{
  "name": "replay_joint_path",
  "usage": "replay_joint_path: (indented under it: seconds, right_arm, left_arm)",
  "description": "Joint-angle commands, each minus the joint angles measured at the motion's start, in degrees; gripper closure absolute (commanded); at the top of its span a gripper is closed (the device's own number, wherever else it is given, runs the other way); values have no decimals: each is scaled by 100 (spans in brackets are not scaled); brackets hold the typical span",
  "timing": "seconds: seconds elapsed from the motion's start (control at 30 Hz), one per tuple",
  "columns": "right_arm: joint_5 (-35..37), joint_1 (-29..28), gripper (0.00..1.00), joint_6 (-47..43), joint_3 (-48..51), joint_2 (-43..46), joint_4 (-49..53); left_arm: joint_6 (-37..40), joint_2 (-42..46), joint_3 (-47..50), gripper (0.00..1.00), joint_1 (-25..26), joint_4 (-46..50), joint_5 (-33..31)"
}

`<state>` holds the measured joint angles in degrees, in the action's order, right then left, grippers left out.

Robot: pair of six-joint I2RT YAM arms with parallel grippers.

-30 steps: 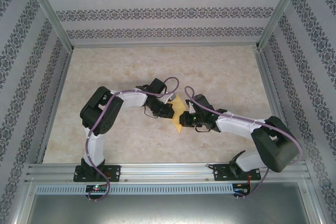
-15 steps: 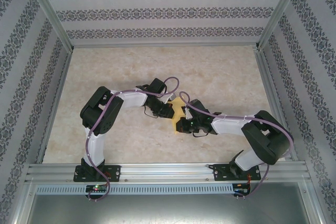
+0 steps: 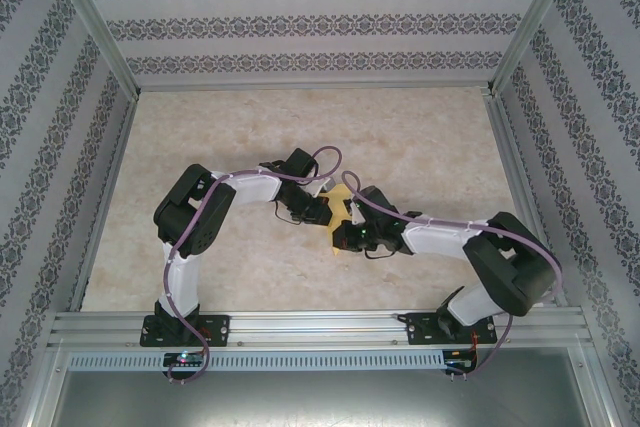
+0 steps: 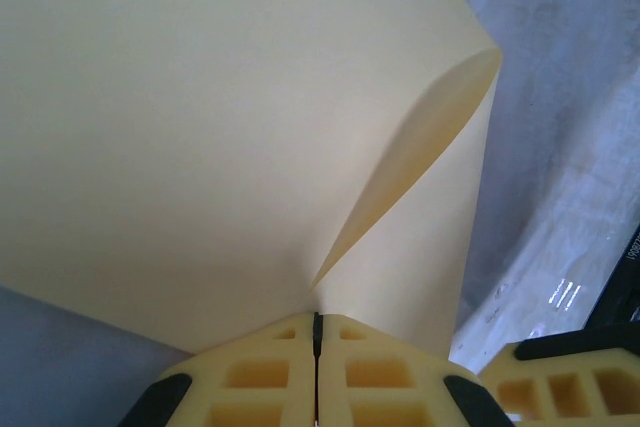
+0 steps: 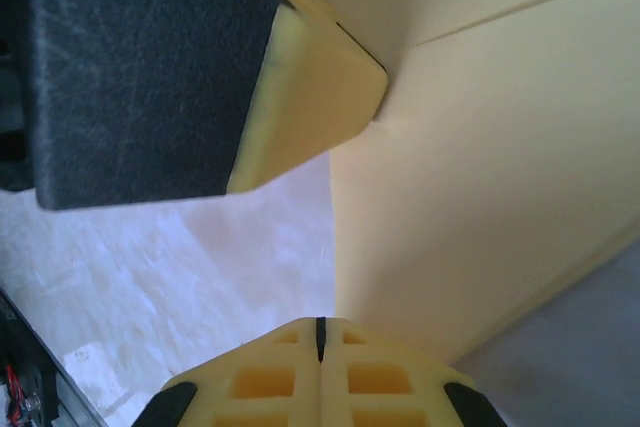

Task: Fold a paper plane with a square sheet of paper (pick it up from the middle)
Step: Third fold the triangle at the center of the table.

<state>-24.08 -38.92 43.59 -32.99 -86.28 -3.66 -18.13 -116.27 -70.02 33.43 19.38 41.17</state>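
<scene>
The square sheet of paper (image 3: pixel 342 197) is mustard yellow and lies mid-table between my two grippers. In the left wrist view the paper (image 4: pixel 200 127) rises from my left gripper (image 4: pixel 316 319), which is shut on its edge, and a curled fold runs up from the jaw tips. From above, the left gripper (image 3: pixel 326 209) sits at the sheet's left side. My right gripper (image 5: pixel 320 327) is shut, its tip against the near edge of the paper (image 5: pixel 480 197); whether it pinches the sheet is unclear. From above, the right gripper (image 3: pixel 343 237) covers the sheet's lower part.
The beige marbled tabletop (image 3: pixel 420 147) is walled by patterned panels and aluminium posts. A metal rail (image 3: pixel 320 325) holding both arm bases runs along the near edge. In the right wrist view, one of the left gripper's fingers (image 5: pixel 300 97) touches the paper where a crease starts.
The right arm has swung left and its gripper has slid to the sheet's lower left, covering more paper. The left arm has stayed put, still shut on the paper.
</scene>
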Motion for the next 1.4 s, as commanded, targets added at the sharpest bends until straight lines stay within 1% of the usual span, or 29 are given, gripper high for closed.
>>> replay_joint_path:
  seconds: [0.0,0.1,0.2,0.4,0.57,0.73,0.87,1.0,1.07,1.17,1.27,1.37]
  right_arm:
    - [-197,-74,100,9,-148,-279,-255]
    - [-246,-89,100,-65,-138,-432,-217]
    - [-196,-132,100,-204,-115,-494,29]
    - [-118,-201,100,-290,114,-475,389]
    - [52,-313,100,-307,256,-227,828]
    - [-18,-415,100,-208,396,-81,885]
    - [3,-465,100,-97,499,232,973]
    - [87,-439,100,-136,357,697,1335]
    - [63,-329,100,-136,258,935,1385]
    - [-17,92,100,-89,214,1298,1272]
    - [-133,669,90,-27,225,1490,1086]
    - [-160,1138,85,-59,127,1463,1058]
  left_arm:
    - [210,-580,283,92,12,699,-1034]
    - [216,-581,289,91,10,693,-1048]
    - [219,-585,298,91,7,690,-1046]
    - [256,-623,269,91,7,730,-1064]
    - [291,-638,239,91,1,774,-1087]
    - [292,-641,210,91,-3,787,-1081]
    - [284,-616,184,91,0,811,-1064]
    - [263,-566,157,91,-3,813,-999]
    - [263,-530,153,91,0,821,-986]
    - [257,-485,129,91,-3,840,-979]
    - [248,-459,108,91,-3,822,-957]
    - [212,-442,100,91,-3,788,-927]
